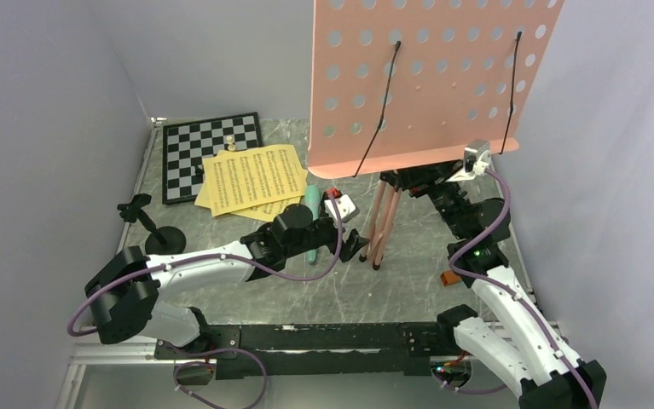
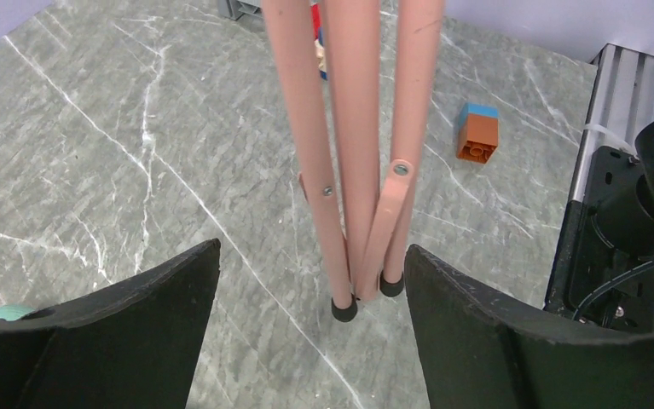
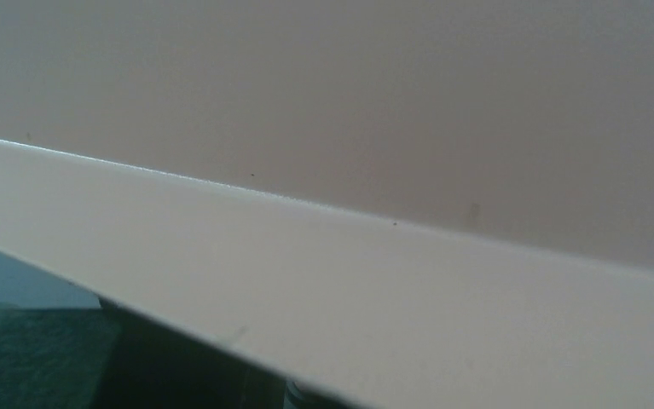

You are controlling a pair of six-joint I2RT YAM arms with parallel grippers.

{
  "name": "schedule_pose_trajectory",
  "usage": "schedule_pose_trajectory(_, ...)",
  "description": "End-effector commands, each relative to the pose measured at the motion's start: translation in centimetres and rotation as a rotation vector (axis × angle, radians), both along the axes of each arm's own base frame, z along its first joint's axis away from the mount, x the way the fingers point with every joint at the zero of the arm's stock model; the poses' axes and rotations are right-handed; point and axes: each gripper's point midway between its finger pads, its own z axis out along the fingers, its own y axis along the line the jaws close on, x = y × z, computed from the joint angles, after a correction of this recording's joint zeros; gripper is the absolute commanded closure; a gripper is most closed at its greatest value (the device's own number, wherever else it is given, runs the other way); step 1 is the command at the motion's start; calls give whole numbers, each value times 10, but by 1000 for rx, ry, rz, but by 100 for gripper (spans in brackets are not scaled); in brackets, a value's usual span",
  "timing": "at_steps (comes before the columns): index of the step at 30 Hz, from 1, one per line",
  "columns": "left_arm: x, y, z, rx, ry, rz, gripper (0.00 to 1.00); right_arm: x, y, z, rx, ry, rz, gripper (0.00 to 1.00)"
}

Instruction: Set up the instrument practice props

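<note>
Pink music stand (image 1: 434,77) is held up off the counter (image 1: 408,281) by the right tool, legs (image 2: 353,170) unspread and straddled by the released left tool (image 2: 310,251). The right tool (image 1: 430,181) is clenched on the stand. Sheet-music pages (image 1: 255,179), mint-green tube (image 1: 313,204) and black round-base stand (image 1: 157,230) are not yet placed.

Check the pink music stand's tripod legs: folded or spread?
Folded. The tripod legs run bunched side by side, and the black feet sit close together rather than splayed out.

One pink music stand (image 1: 434,77) — three legs (image 2: 353,128). Yellow sheet-music pages (image 1: 255,177): at least two. One mint-green tube (image 1: 313,204), one black round-base stand (image 1: 163,239), one chessboard (image 1: 188,152) — two pieces (image 1: 230,142) on it.
</note>
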Motion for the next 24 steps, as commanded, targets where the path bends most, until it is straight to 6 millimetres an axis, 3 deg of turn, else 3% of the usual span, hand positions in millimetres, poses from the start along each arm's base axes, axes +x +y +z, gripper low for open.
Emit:
schedule_pose_trajectory(1, 2, -7, 12, -33, -90, -28, 17, -83, -31, 122, 166, -432, 1, 100)
schedule_pose_trajectory(12, -8, -20, 4, -44, -70, -115, 19, -95, -35, 126, 205, -445, 24, 100)
schedule_pose_trajectory(19, -12, -27, -2, -51, -21, -139, 30, -99, -33, 129, 207, -449, 43, 100)
schedule_pose_trajectory(24, -14, -31, -4, -52, -13, -160, 30, -104, -33, 131, 209, -458, 55, 100)
